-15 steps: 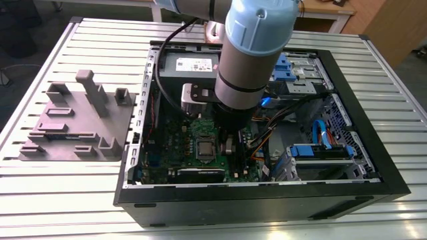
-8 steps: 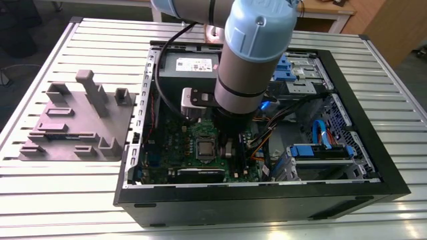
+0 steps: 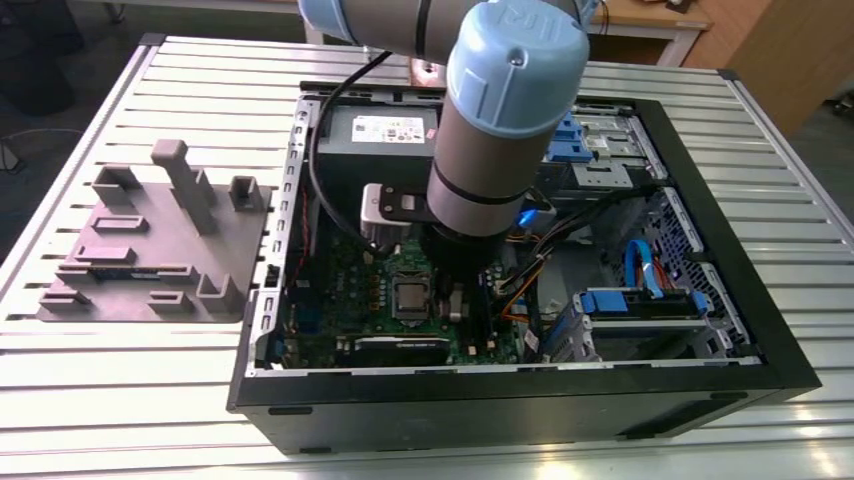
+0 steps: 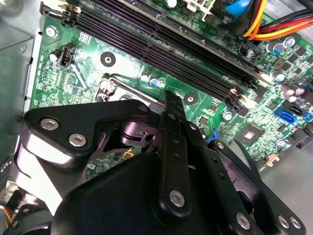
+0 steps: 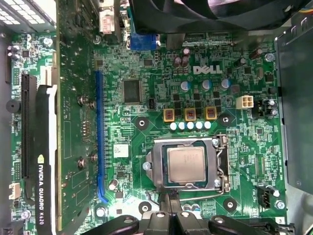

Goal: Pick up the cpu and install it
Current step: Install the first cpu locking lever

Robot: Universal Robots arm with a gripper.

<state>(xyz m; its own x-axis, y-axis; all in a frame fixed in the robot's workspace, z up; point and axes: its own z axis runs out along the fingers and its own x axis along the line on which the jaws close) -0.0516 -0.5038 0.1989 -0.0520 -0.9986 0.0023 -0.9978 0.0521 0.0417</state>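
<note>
Slatted metal worktop (image 3: 174, 400) carried open PC case (image 3: 747, 330). Cpu (image 5: 186, 164) was seen seated in motherboard socket (image 5: 157, 166), mid-board. Gripper (image 5: 172, 215) was held just beside socket; jaws were shut, holding nothing. Placement judged done; socket latching unconfirmed.

Computer cases (image 3: 694, 385): one
Motherboards (image 5: 146, 73): one
CPUs (image 5: 186, 164): one, in the socket
Grey moulded trays (image 3: 147, 250): one
Robot arms (image 3: 501, 120): one
Graphics cards (image 5: 41, 161): one
Yellow-topped square components (image 5: 190, 114): three
Long black memory slots (image 4: 161, 46): four
</note>
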